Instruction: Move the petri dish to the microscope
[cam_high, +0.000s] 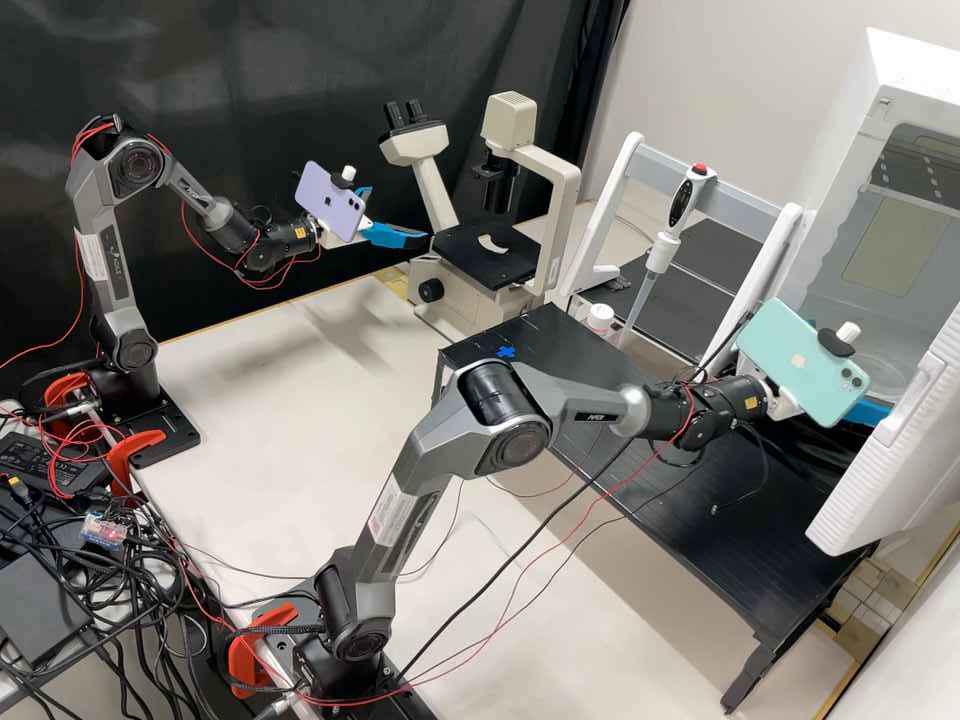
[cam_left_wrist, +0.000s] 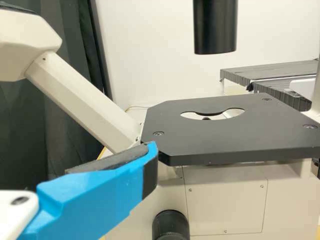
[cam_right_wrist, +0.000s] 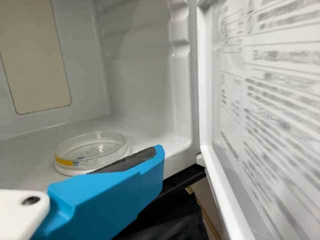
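**Petri dish in the white chamber, right hand beside it**

The clear petri dish (cam_right_wrist: 95, 152), yellow-marked on its side, lies on the floor of the white chamber (cam_high: 903, 72) at the scene's right. The chamber door (cam_high: 890, 455) stands open. The right hand (cam_high: 872, 413) is at the opening, one blue finger just beside the dish; it looks wide, its dark pad bare, though I can't tell whether finger and dish touch. On the far side of the pale desk (cam_high: 270, 450), the left hand (cam_high: 398, 214) is wide and holds nothing, just left of the microscope (cam_high: 565, 175)'s black stage (cam_high: 478, 268). A pipette (cam_high: 660, 252) hangs upright between microscope and chamber.
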